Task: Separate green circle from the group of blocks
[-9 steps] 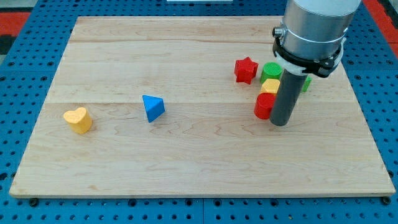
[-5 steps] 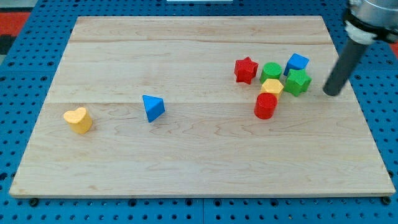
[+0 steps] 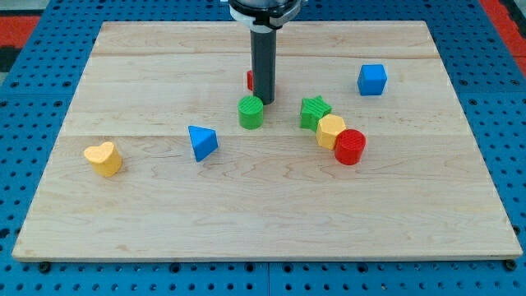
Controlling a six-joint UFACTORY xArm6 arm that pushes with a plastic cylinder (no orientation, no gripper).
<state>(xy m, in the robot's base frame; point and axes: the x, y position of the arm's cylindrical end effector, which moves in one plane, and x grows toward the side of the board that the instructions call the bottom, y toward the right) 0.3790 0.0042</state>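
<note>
The green circle point(image 3: 251, 113) stands alone near the board's middle. My tip point(image 3: 264, 101) is just above and to the right of it, close to touching. A red block point(image 3: 250, 80) is mostly hidden behind the rod. To the right lie a green star point(image 3: 314, 112), a yellow block point(image 3: 330, 131) and a red cylinder point(image 3: 350, 147), touching in a diagonal row. A blue cube point(image 3: 371, 80) sits apart at the upper right.
A blue triangle point(image 3: 201, 142) lies left of the middle. A yellow heart point(image 3: 103, 159) lies at the far left. The wooden board point(image 3: 263, 222) rests on a blue pegboard.
The layout has changed: the green circle now stands left of the group, the blue cube is apart at upper right, and my tip has moved from the right edge to the middle.
</note>
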